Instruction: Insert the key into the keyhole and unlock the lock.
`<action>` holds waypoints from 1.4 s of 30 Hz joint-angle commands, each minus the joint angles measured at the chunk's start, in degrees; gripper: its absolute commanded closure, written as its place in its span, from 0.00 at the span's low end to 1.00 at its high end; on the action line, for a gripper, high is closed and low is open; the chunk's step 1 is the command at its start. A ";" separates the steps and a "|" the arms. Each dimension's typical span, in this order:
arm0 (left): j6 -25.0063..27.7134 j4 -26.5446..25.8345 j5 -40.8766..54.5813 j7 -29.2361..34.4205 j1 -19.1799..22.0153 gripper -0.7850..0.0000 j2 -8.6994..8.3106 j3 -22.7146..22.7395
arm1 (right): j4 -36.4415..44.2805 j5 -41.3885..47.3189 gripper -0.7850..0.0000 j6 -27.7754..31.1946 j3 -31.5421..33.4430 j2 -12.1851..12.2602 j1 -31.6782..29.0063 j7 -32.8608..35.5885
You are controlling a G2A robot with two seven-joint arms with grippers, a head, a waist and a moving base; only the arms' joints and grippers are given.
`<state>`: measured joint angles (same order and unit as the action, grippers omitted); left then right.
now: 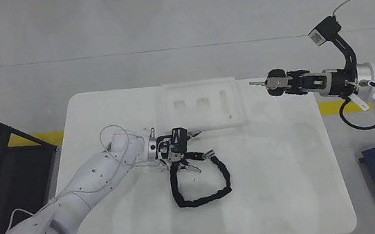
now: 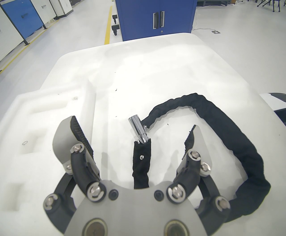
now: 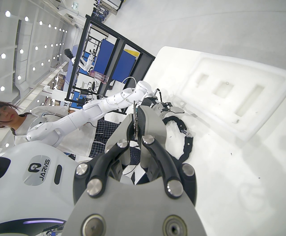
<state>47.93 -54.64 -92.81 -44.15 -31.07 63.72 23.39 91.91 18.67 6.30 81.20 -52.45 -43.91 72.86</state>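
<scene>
Top view: my left tool [image 1: 198, 157] gapes open over the chain lock [image 1: 177, 188], foam tray [image 1: 203, 122] just beyond; my right tool [image 1: 271, 84] pinches the key [image 1: 259, 82] above the far right corner of the table [image 1: 286, 189].

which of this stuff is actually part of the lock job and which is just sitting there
For the job: key, held by the right gripper; chain lock; left gripper, open around the lock's chrome end.
Lying about: white foam tray, on the table beyond the lock.
</scene>
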 commanded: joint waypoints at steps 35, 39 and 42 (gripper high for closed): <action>-3.61 -9.26 2.42 18.21 -6.09 0.19 -1.13 6.20 | 0.00 0.00 1.00 0.00 0.00 0.00 0.00 0.00; -3.81 -8.65 1.69 17.75 -6.25 0.18 -0.50 5.80 | 0.00 0.00 1.00 0.00 0.00 0.00 0.00 0.00; -4.03 -7.88 1.52 17.62 -6.25 0.20 -0.03 5.71 | 0.00 0.00 1.00 0.00 0.00 0.00 0.00 0.00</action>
<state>44.00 -62.83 -91.24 -26.52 -37.33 63.52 29.13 91.91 18.67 6.30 81.20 -52.45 -43.91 72.86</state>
